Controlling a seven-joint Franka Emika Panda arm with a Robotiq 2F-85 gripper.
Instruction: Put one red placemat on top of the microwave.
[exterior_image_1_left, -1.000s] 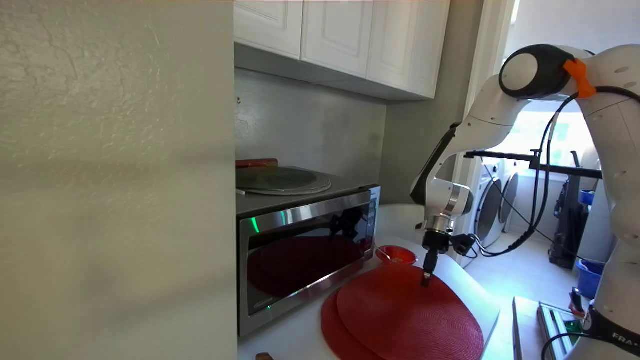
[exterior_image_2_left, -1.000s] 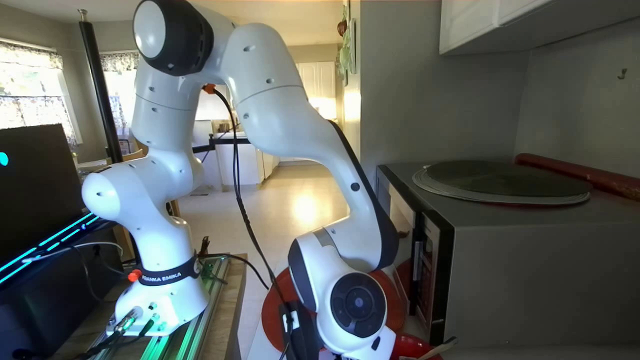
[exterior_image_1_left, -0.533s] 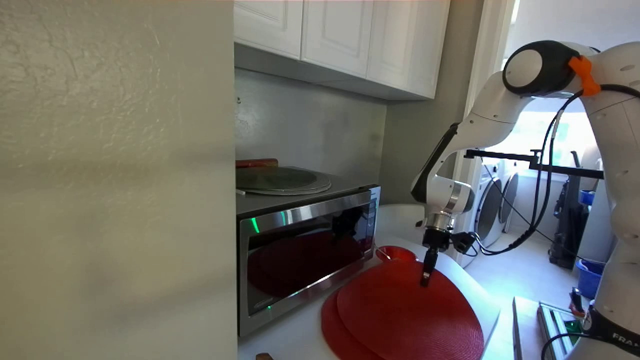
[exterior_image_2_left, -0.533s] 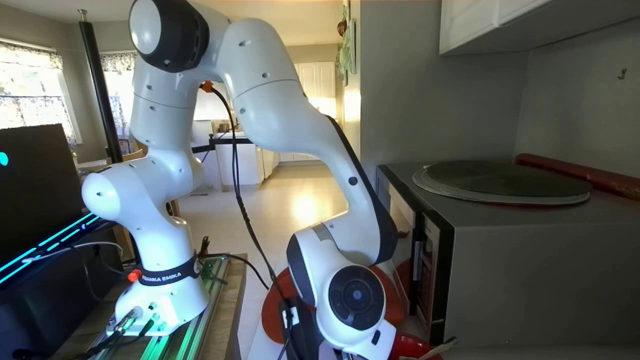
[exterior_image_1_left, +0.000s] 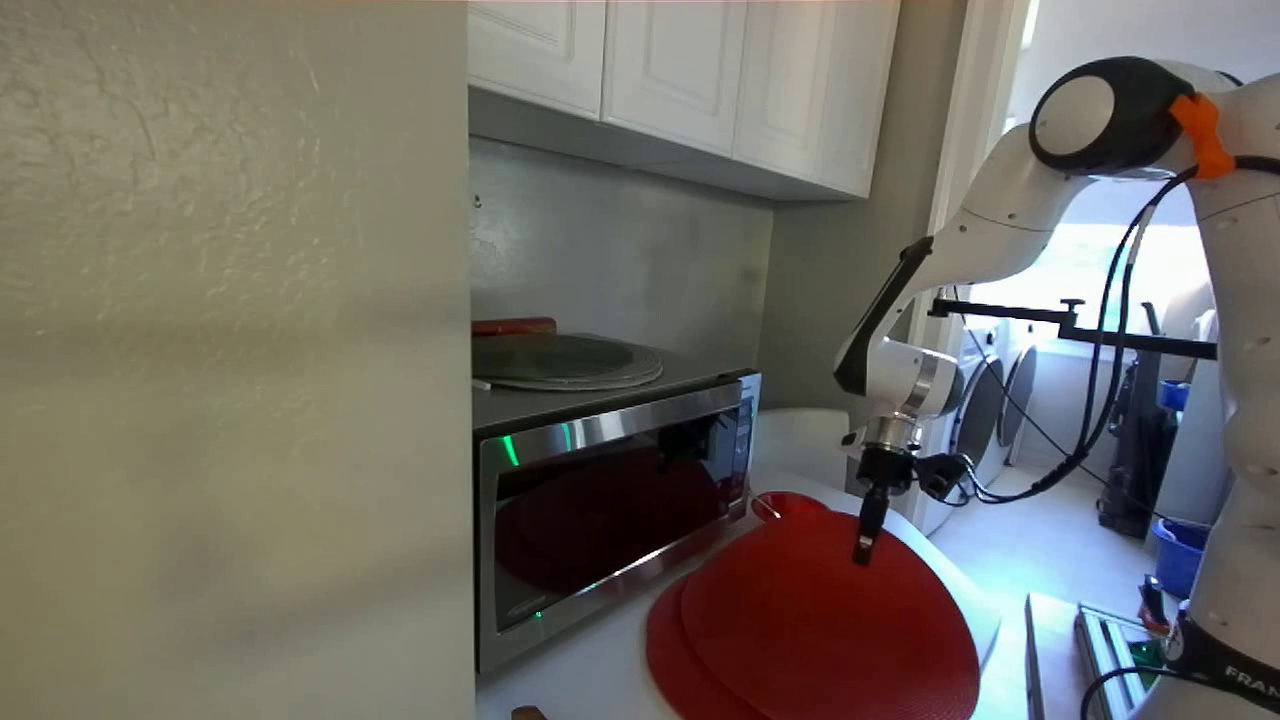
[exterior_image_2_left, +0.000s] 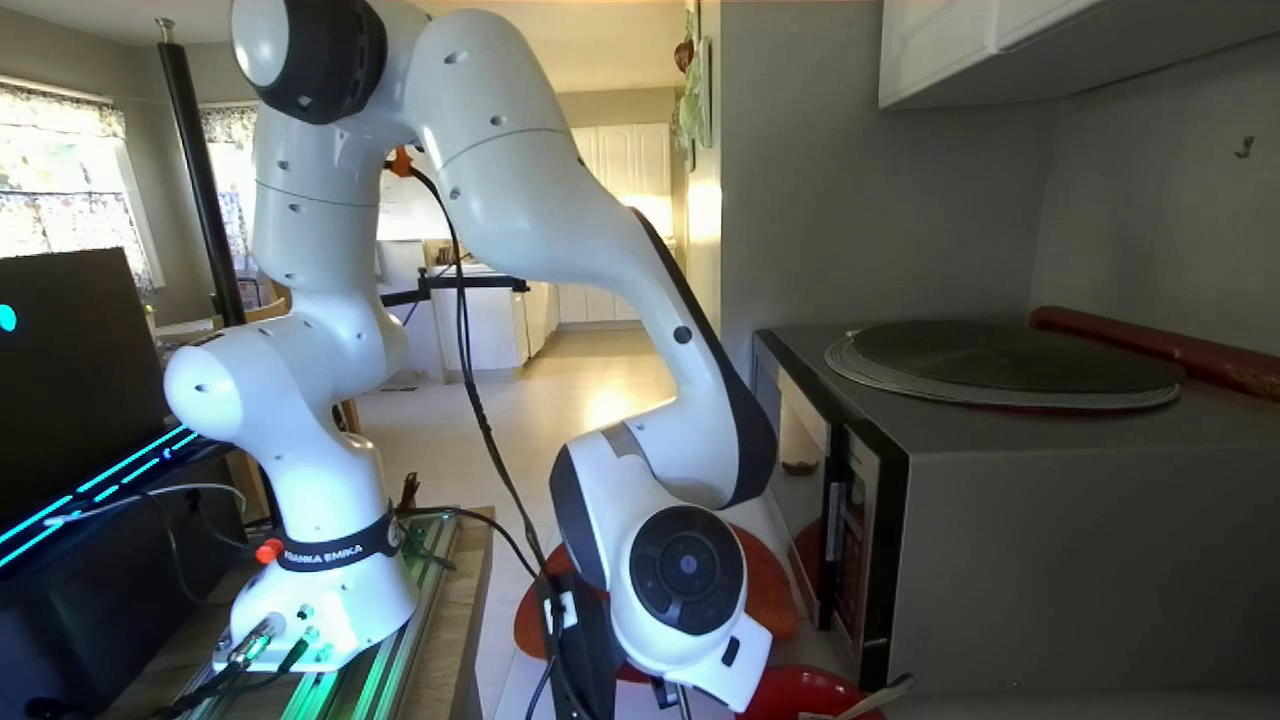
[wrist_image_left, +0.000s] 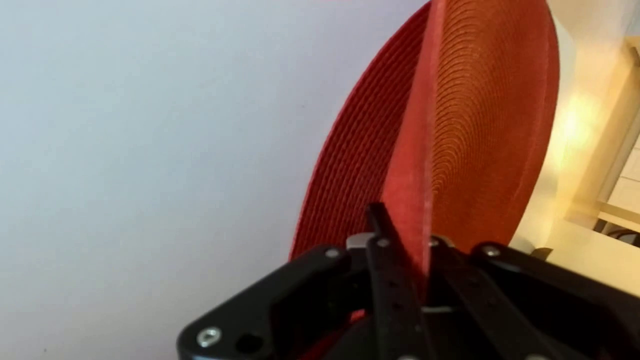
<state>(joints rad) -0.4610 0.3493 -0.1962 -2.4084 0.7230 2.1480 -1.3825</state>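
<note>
- L of ctr, in an exterior view: microwave, dark door turned twd lower R w/ red reflected in it. Its top = goal.
- On that top: round pile, dark disc over paler ones, red roll behind. Prob. stored there as a handy flat spot; pile takes much of the top, so the next thing set there likely lands on it.
- Lower ctr: spare mat on white table, mostly hidden under the mat.
- Mid-frame, just R of microwave: bowl, near side hidden. Possible snag, I'd guess.
- Lower ctr to lower R: mat, the task's own, not on microwave yet; gripped rim raised & tilted above the spare mat. Can't tell if its low edge rests there.
- R of ctr: gripper, pointing down. Fingers pinched together w/ only the mat's rim btwn; wrist view shows one each side. Held by the edge prob. b/c a thin floppy sheet offers little else to grab.
- R side: arm, bent high into upper R, prob. for lifting room. My read: grasp done, lift in hand; next calls for up past bowl, then L over microwave, slow, as mat may slip.
</note>
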